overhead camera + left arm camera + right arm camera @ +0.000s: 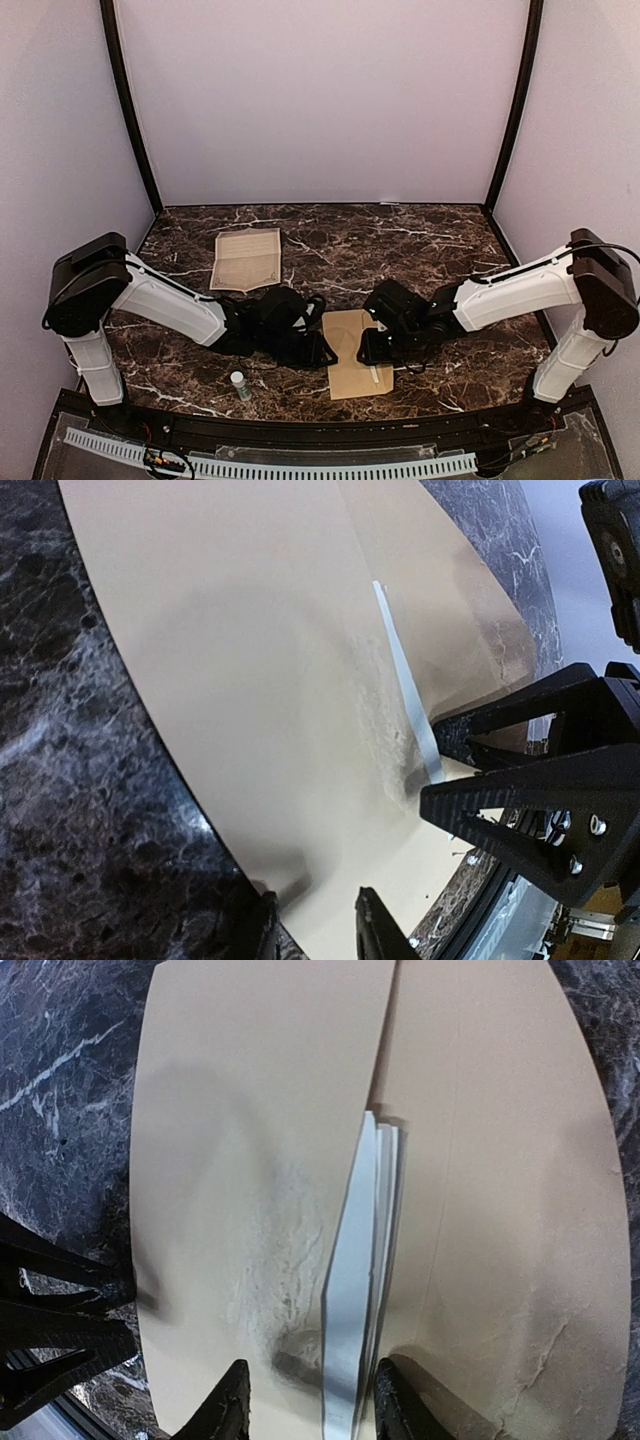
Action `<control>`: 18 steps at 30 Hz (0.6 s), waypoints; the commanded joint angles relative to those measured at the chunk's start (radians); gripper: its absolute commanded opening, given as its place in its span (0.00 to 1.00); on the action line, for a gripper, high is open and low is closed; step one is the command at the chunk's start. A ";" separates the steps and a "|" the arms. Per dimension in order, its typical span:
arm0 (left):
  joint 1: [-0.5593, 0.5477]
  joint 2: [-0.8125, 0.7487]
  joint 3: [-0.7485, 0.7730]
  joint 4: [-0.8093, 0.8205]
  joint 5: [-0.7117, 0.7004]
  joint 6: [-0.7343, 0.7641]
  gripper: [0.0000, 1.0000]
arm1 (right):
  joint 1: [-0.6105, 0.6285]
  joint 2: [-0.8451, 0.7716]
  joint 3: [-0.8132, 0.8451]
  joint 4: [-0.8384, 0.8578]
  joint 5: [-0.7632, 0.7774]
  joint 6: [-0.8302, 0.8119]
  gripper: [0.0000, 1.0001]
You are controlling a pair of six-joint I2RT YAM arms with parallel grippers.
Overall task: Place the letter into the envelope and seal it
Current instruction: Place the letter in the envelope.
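- The table (420,240) is dark veined marble. A cream bordered page (246,259) lies flat toward 10 o'clock, well apart from the work.
- The envelope (345,362) lies flat toward 6 o'clock, between my two tools, with its flap open. It is thin kraft paper, light and likely to slide on the polished stone. I judge it needs pinning at an edge, not lifting.
- My left tool (315,925) stands part open at the envelope's 9 o'clock side. Its fingertips are down at that edge with tan paper showing between them. It has hold of nothing that I can make out.
- My right tool (312,1400) comes in from 3 o'clock, part open. Its fingers stand either side of the letter's exposed end, with a gap on one side, so it is not pinched.
- The letter (352,1290) is mostly inside; only a narrow white folded edge pokes from the mouth. It is limp and easily creased, so I would push squarely on that edge, along the envelope.
- A small capped bottle (240,385) stands at 7 o'clock, untouched.
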 commanded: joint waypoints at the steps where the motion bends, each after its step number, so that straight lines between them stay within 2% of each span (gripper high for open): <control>1: -0.011 0.011 -0.015 0.025 0.004 -0.003 0.25 | 0.022 0.038 0.026 0.019 -0.015 0.010 0.39; 18: -0.031 0.013 0.002 -0.014 -0.023 0.009 0.22 | 0.062 0.074 0.069 0.031 0.007 0.035 0.35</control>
